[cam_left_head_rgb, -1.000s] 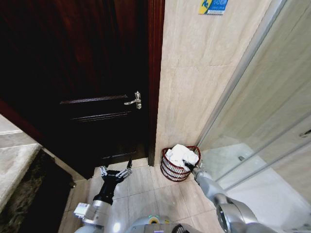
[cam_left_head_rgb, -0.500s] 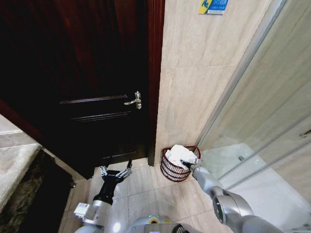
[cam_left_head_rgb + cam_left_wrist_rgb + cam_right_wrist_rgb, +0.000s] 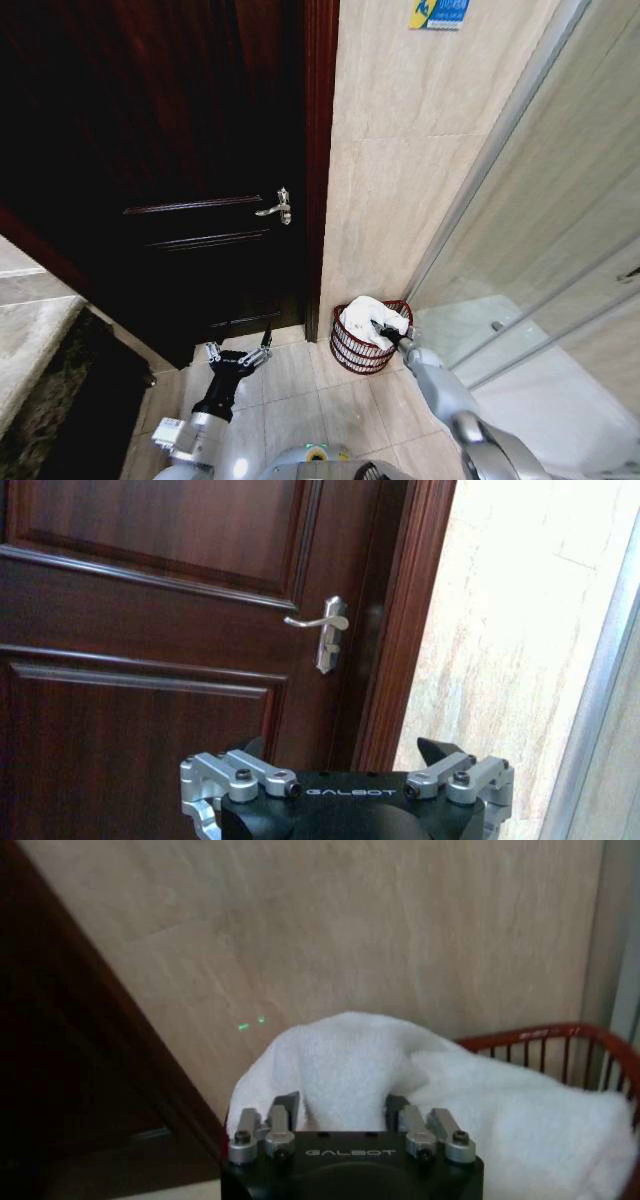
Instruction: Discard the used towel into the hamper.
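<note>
The white towel point(image 3: 368, 318) is piled in the reddish-brown hamper point(image 3: 352, 352), which stands on the tiled floor point(image 3: 330, 400) against the beige wall, between the dark door point(image 3: 180, 170) and the glass shower screen point(image 3: 560, 260). The right gripper point(image 3: 342, 1111), marked "GALBOT", is held at the towel with its jaws spread around a fold. The left gripper point(image 3: 345, 751), lettered alike, is held near the door with its jaws spread on nothing.

Lettering "GALBOT" — pale grey, on the black body of the left gripper point(image 3: 345, 759) and of the right gripper point(image 3: 345, 1111). Blue-and-yellow sticker point(image 3: 438, 13) on the beige tiled wall above the dark wooden door's silver lever handle point(image 3: 275, 207) — illegible.
</note>
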You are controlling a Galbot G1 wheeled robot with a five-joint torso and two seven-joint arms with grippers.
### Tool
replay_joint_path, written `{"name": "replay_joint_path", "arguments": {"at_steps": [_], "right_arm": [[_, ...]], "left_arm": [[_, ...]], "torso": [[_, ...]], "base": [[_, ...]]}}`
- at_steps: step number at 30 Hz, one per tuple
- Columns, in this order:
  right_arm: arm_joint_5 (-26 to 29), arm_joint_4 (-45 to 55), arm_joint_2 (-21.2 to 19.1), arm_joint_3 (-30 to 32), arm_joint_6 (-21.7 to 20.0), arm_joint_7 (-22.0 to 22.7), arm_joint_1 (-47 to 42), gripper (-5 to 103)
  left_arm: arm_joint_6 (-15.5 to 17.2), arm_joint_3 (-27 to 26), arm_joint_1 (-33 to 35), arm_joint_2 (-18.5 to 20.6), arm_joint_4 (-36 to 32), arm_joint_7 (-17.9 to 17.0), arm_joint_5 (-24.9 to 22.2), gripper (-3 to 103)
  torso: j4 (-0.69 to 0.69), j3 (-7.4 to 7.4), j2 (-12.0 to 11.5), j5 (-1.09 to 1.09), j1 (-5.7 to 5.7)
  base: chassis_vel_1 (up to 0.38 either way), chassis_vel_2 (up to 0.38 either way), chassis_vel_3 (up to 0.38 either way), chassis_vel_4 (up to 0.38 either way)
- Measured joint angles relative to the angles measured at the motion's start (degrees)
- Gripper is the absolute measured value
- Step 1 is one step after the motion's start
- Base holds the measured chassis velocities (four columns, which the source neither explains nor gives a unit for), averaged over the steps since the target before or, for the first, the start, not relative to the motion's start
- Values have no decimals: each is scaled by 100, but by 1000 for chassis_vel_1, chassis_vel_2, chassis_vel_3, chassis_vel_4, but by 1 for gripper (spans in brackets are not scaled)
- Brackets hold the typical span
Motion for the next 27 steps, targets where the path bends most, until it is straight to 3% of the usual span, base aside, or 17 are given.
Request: {"name": "replay_joint_path", "arguments": {"at_steps": [6,8,10,13,17,20,21,27], "right_arm": [[-184,618,-153,268,309,-67,-607,67],[-125,1151,-224,407,314,24,-1010,84],[-122,1334,-226,464,315,46,-1126,84],[-105,2228,-191,708,402,133,-1693,99],[-155,2956,-110,919,499,284,-2154,100],[-298,3953,49,1192,484,691,-2723,100],[-369,4585,215,1423,394,859,-2988,100],[-327,6104,561,1983,65,1130,-3608,100]], "left_arm": [[0,0,0,-1,0,0,0,100],[0,0,0,-2,0,0,0,100],[0,0,0,1,0,1,0,100],[0,0,0,-1,0,0,0,100],[0,0,0,-2,0,0,0,100],[0,0,0,-1,0,0,0,100],[0,0,1,-1,0,1,0,100],[0,0,0,-1,0,0,0,100]], "torso": [[-1,0,0,0,0],[0,0,0,-6,0],[-1,0,0,-2,0],[0,-1,0,-6,0],[3,0,0,-1,0],[-2,0,0,-5,0],[0,-1,1,-3,0],[1,-1,1,-7,0]], "base": [[0,0,0,0],[0,0,0,0],[0,0,0,0],[0,0,0,0],[0,0,0,0],[0,0,0,0],[0,0,0,0],[0,0,0,0]]}}
